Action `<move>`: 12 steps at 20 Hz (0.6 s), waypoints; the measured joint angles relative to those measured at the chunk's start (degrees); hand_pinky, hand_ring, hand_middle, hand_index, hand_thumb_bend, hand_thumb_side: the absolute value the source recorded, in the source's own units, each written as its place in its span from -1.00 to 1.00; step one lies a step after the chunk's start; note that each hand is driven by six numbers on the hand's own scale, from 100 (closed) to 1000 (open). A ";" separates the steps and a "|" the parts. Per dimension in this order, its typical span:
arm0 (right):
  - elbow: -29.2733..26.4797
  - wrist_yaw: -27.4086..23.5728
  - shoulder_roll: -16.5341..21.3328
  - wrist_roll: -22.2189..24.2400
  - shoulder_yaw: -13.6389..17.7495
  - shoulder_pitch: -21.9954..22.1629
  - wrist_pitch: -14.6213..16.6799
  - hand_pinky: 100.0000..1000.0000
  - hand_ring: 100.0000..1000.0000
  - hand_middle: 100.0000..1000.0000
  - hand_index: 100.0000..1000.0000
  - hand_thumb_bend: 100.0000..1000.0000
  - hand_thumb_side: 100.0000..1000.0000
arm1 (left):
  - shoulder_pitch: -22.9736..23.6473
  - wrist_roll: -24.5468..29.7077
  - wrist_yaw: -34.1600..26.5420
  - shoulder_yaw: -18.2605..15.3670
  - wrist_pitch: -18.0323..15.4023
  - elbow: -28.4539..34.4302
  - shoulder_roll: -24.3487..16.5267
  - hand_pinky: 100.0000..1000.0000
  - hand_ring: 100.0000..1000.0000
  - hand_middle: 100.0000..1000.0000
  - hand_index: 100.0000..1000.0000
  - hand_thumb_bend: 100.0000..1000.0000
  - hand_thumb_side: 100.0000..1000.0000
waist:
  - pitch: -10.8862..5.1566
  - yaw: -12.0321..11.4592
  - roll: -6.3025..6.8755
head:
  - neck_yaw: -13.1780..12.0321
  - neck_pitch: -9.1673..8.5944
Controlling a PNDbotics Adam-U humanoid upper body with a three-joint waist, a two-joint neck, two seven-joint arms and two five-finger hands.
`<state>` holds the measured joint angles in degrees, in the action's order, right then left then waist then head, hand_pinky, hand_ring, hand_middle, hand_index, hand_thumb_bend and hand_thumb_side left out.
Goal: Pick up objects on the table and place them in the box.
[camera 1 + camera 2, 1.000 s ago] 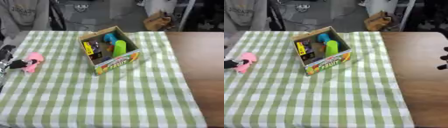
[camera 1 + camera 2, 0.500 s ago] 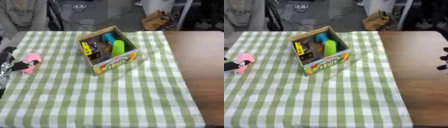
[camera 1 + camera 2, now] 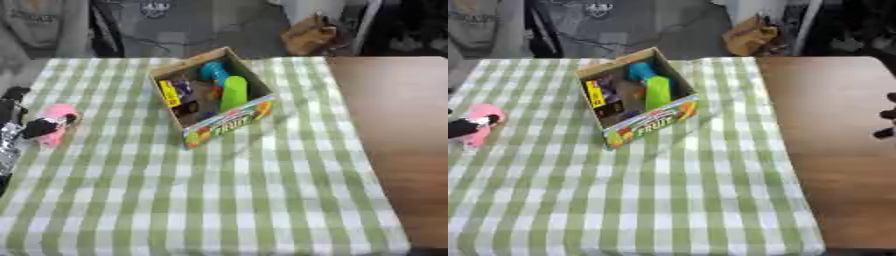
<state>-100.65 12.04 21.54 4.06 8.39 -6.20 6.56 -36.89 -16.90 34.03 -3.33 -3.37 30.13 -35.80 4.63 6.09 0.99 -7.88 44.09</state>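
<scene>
Cloth: a green-and-white checked cloth [image 3: 227, 200] covers most of the bench, from the near edge up to its far edge.
Bench: brown wood [image 3: 842, 165] shows uncovered along the right side.
Right hand: only dark fingertips [image 3: 885, 120] show at the right edge of the right eye view, over the bare wood and well apart from the box; whether the hand is spread or curled cannot be told.
Left hand: the black left hand [image 3: 16, 122] comes in at the left edge, its fingers lying across the pink object's middle.
Pink object: a small pink toy-like shape [image 3: 58, 123] sits at the left side of the cloth under the hand's fingers; whether it touches the cloth cannot be told. It is well left of the box and outside it.
Box: an open cardboard box [image 3: 229, 121] with "FRUIT" printed on its near wall stands askew on the far half of the cloth.
Contents: a green piece [image 3: 233, 92], a blue piece [image 3: 213, 71] and a yellow-edged item [image 3: 170, 93] lie inside.
</scene>
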 measured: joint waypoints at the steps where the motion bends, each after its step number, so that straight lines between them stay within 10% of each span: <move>1: 0.00 0.00 0.00 0.01 0.00 -0.12 0.00 0.09 0.43 0.57 0.60 -1.00 0.38 | 0.00 -0.16 0.12 0.00 0.07 -0.01 0.00 0.10 0.46 0.59 0.70 1.00 -0.14 | 0.15 0.12 0.00 | -0.02 -0.02; 12: 0.00 0.00 0.00 0.15 -0.01 -0.33 0.14 0.09 0.43 0.57 0.60 -1.00 0.38 | 0.00 -1.34 2.02 0.00 1.59 -1.47 -0.01 0.11 0.44 0.58 0.69 1.00 -0.17 | 1.14 0.64 0.00 | -0.04 -0.51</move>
<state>-100.65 12.04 21.54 4.21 8.38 -6.54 6.70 -36.89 -18.25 36.05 -3.33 -1.79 28.66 -35.81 5.77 6.73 0.99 -7.92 43.59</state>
